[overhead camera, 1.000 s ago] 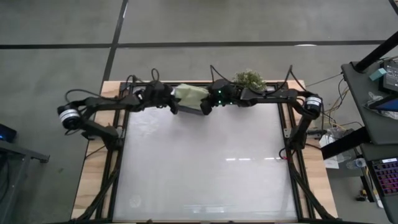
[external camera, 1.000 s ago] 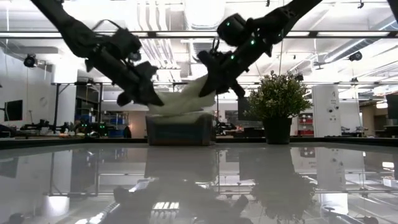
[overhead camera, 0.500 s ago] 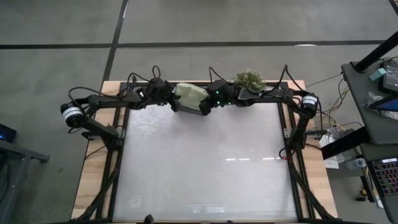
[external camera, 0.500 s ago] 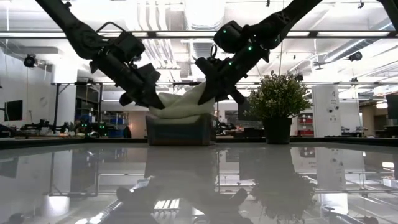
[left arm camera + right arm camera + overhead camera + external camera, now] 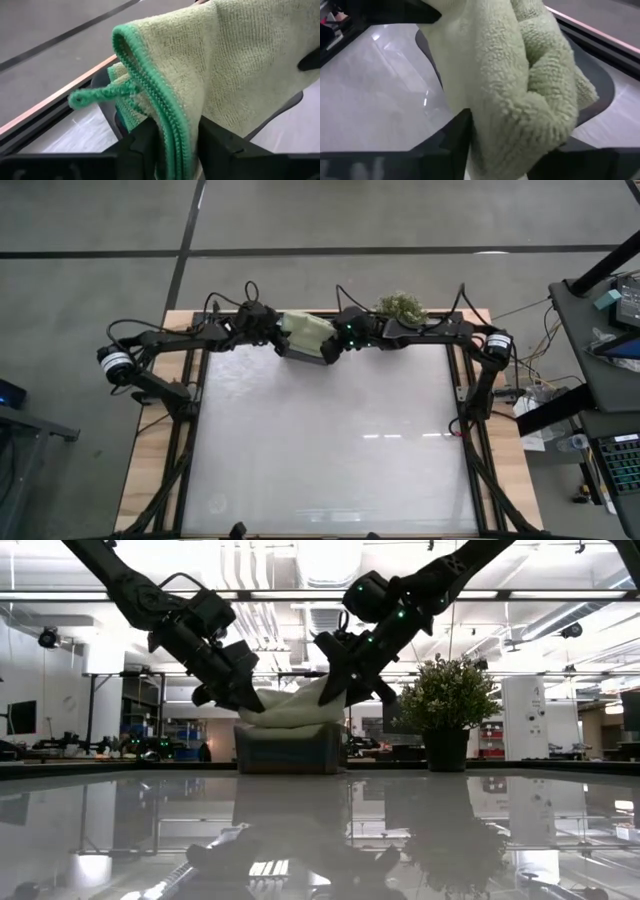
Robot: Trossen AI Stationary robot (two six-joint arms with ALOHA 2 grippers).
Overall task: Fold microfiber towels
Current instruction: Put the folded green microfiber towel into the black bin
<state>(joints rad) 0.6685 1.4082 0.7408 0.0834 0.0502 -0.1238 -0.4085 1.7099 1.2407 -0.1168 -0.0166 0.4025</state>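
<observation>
A light sage green microfiber towel [image 5: 306, 331] with a green stitched hem lies bunched on a small dark grey tray [image 5: 288, 750] at the table's far edge. My left gripper [image 5: 276, 342] is at the towel's left end and my right gripper [image 5: 334, 346] at its right end. Both slant down toward it with cloth between their fingers. In the low view the towel [image 5: 292, 710] rests on the tray's top, its right end drawn up toward my right gripper [image 5: 336, 692]. My left gripper has the towel's folded, green-stitched edge [image 5: 175, 142] between its two fingers, several layers together. The fingers slant down from the table's left. The rest of the cloth lies slack on the tray. My right gripper has a thick bunched fold of the towel [image 5: 520, 145] between its two fingers [image 5: 456, 135]. It slants down from the table's right. That end stands a little raised while the towel's body rests on the tray.
A small bushy potted plant [image 5: 402, 308] stands just right of the tray, close behind my right arm. The wide glossy tabletop [image 5: 330, 440] stretches toward the near edge. The wooden frame [image 5: 180, 320] borders the far side.
The towel has sunk from hanging between the two grippers to lying on the tray. Its middle has bulged and gone slack, and its raised right end has come lower.
</observation>
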